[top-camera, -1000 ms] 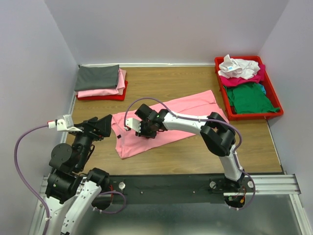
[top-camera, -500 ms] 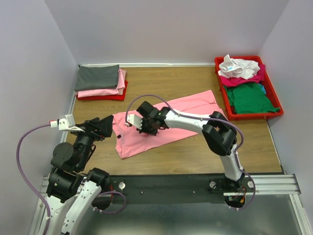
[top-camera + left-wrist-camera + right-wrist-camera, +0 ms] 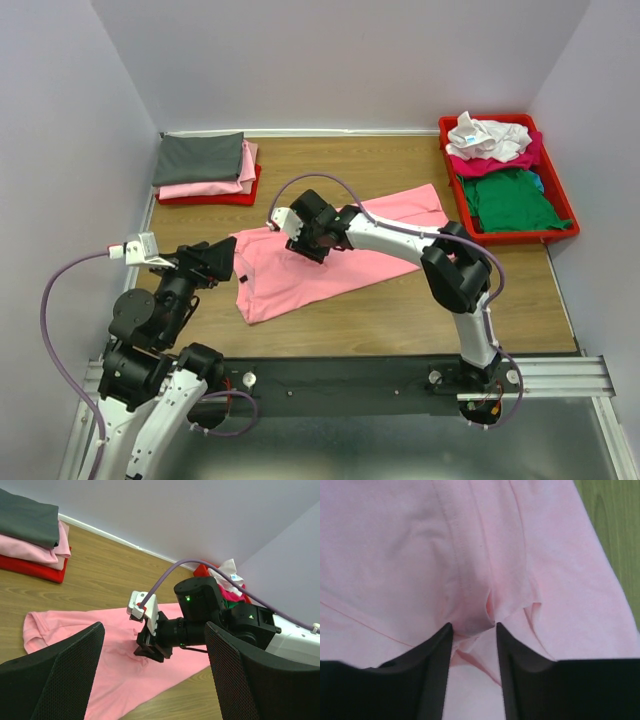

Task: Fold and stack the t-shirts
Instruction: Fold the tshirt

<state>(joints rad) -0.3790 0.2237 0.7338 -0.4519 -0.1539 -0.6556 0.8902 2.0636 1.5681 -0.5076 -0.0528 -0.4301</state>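
Observation:
A light pink t-shirt (image 3: 345,262) lies spread flat across the middle of the wooden table. My right gripper (image 3: 312,248) points down onto its left part. In the right wrist view its jaws (image 3: 472,630) stand slightly apart, and a small pucker of the pink cloth (image 3: 485,612) rises between the tips. My left gripper (image 3: 215,260) hovers wide open just off the shirt's left edge and holds nothing. Its view shows the right gripper (image 3: 151,651) resting on the shirt (image 3: 100,650).
Folded grey and pink tees (image 3: 205,165) are stacked on a red one at the back left. A red tray (image 3: 465,215) at the back right holds crumpled white, magenta and green tees. Walls close in the left, back and right sides.
My right gripper has moved away from me along the shirt and its jaws have parted after being shut. The left arm has barely shifted.

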